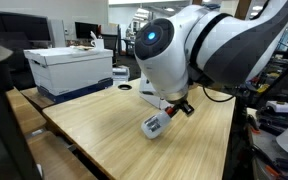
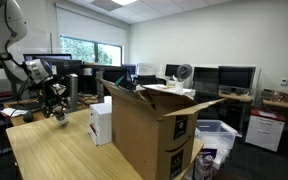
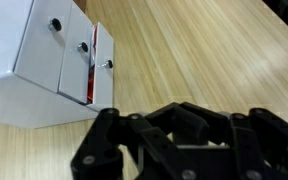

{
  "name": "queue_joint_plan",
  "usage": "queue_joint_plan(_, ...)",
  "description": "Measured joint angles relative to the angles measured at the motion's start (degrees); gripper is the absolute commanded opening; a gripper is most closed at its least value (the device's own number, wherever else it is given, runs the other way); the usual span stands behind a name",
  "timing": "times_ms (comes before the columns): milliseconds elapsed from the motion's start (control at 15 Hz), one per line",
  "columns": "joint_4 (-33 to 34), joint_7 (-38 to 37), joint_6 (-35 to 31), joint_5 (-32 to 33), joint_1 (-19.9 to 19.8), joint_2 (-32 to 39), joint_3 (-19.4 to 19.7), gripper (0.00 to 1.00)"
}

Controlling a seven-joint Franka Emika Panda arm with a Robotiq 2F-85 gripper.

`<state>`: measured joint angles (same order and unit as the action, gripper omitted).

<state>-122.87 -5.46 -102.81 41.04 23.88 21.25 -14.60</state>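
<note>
Closest in, wrist view: gripper (image 3: 179, 125) filled the lower edge, its black links folded together and the jaws almost closed, with a small white and red object between them, seen only in the exterior views. Just beyond it and off to one side sat a small white drawer box (image 3: 39, 60), apart from the fingers, not touched. It showed three drawer fronts, each with a small round knob (image 3: 82, 46); one drawer stood slightly out and a red strip (image 3: 94, 60) showed in the gap. In an exterior view the drawer box (image 1: 154, 125) lay on the wooden table (image 1: 94, 135), near its middle, with the gripper (image 1: 177, 107) hanging just above and beside it. Judged from its look, the box was light, hard plastic, stiff enough not to give under a squeeze. It would likely skid on the smooth wood if pushed or tugged by a knob. The knobs looked small and slick, a poor purchase. The better hold seemed to be across the flat sides of the body, or pinching a drawer front at its edges. Farther back, a large white box (image 1: 69, 65) rested at the table's far end. In an exterior view an open cardboard box (image 2: 149, 130) stood by the table, with monitors (image 2: 234, 75) and a window (image 2: 84, 50) behind
</note>
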Motion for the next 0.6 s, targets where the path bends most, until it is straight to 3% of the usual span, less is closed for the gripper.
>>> queue_joint_plan(600,6.39,-0.90,8.42,2.90,3.49,2.99,-0.93,0.03)
